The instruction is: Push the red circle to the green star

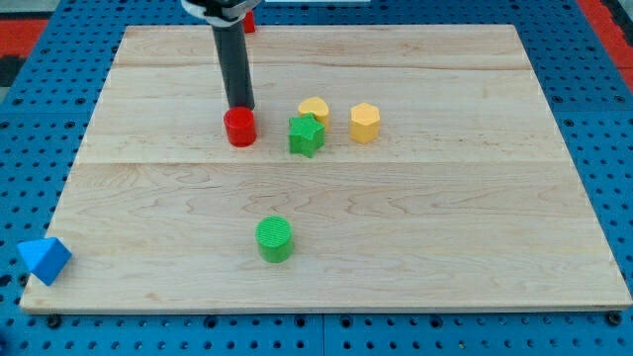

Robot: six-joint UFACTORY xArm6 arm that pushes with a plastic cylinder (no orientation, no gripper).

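Our tip point(240, 107) sits at the upper edge of the red circle point(239, 128), touching it or just shy of contact; the rod carries nothing and simply stands upright above the block. The red circle rests on the wooden board point(475, 227), a little toward the view's left of centre and in the upper half. The green star point(306, 135) lies near it toward the view's right, at almost the same height in the view, with a clear strip of wood between the two.

That is the relation that matters: the star is off to the right of the circle, while our tip is above it. A push from here would, we judge, send the circle toward the view's bottom rather than toward the star. We would first need to bring the tip around to the circle's left side, then drive rightward.

Just behind the star sit a yellow heart-like block point(315, 108) and a yellow hexagon point(364, 123), so an overlong push could disturb them. The green cylinder point(274, 239) and blue triangle point(44, 259) are well apart.
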